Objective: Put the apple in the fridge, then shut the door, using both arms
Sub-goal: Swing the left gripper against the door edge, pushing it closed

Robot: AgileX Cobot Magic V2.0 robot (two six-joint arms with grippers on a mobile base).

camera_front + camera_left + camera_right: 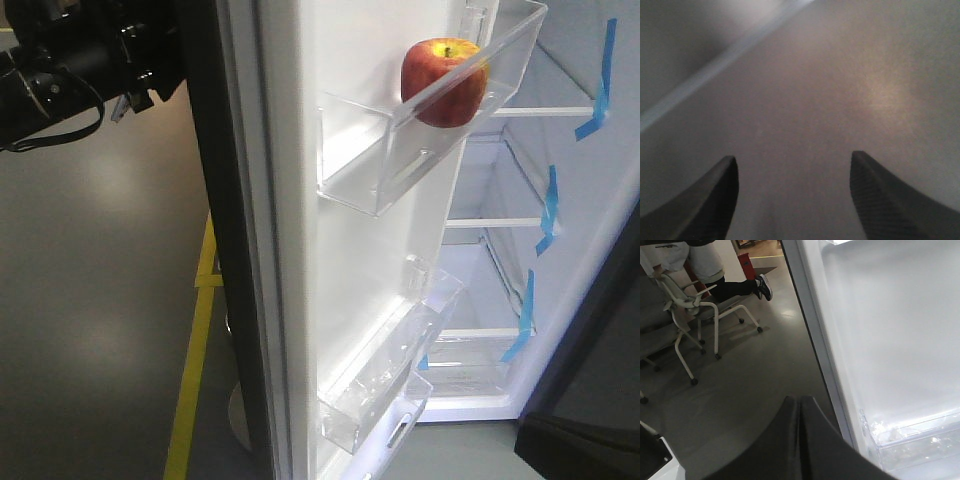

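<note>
The red and yellow apple [443, 82] rests in the top clear bin [400, 160] on the white inside of the open door [350, 250]. Beyond it the fridge [590, 200] stands open, with glass shelves and blue tape strips. My left arm [70, 65] hangs at the top left, on the dark outer side of the door. My left gripper [793, 156] is open and empty, close over a blurred grey surface. My right gripper [800, 398] is shut on nothing, just left of the door's edge [815, 335] and a lower door bin [915, 435].
A yellow line [195, 360] runs along the grey floor left of the door. A white wheeled chair [690, 305] with a seated person's legs [737, 287] stands behind in the right wrist view. A dark block [585, 440] sits at the front view's bottom right.
</note>
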